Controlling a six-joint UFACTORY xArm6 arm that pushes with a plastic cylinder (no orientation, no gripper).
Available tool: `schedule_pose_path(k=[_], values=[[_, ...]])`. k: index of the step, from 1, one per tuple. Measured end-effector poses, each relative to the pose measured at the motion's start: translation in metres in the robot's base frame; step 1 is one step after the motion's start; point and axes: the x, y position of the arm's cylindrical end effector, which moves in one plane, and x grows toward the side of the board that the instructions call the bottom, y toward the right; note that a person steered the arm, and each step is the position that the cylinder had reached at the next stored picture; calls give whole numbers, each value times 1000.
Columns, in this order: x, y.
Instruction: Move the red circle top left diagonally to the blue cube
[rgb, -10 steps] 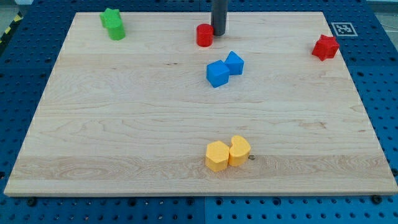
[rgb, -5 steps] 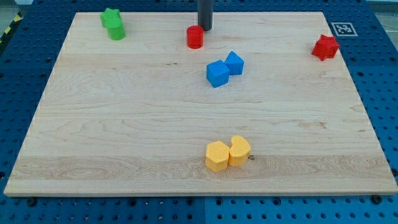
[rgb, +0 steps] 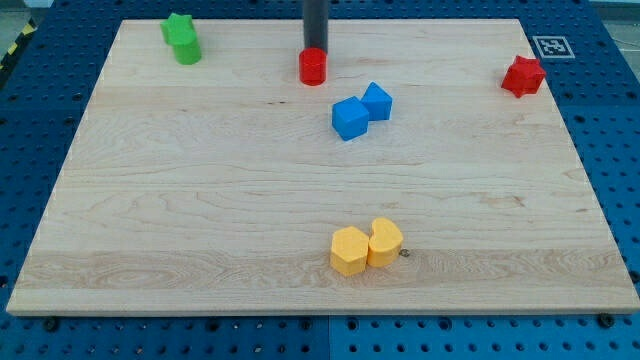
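Observation:
The red circle (rgb: 313, 68) is a short red cylinder near the view's top centre of the wooden board (rgb: 200, 200). My tip (rgb: 315, 50) stands just behind it, at its top edge, touching or nearly touching. Two blue blocks sit down and right of the red circle: a blue cube (rgb: 349, 118) and a second blue block (rgb: 377, 101) touching it on its upper right. The red circle lies up and left of the blue cube, with a gap between them.
Two green blocks (rgb: 182, 39) sit together at the top left. A red star-like block (rgb: 523, 76) is at the top right. Two yellow blocks (rgb: 366, 246) touch each other near the bottom centre. A marker tag (rgb: 551, 46) lies off the board's top right corner.
My tip has moved left from the red circle's right side to just behind it. The red circle has slid left and slightly down. Other blocks have not moved.

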Motion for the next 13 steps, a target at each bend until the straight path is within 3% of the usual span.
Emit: schedule_pose_path(k=[2,3,7,13], values=[[31,2],[33,-24],[16,-33],[33,-68]])
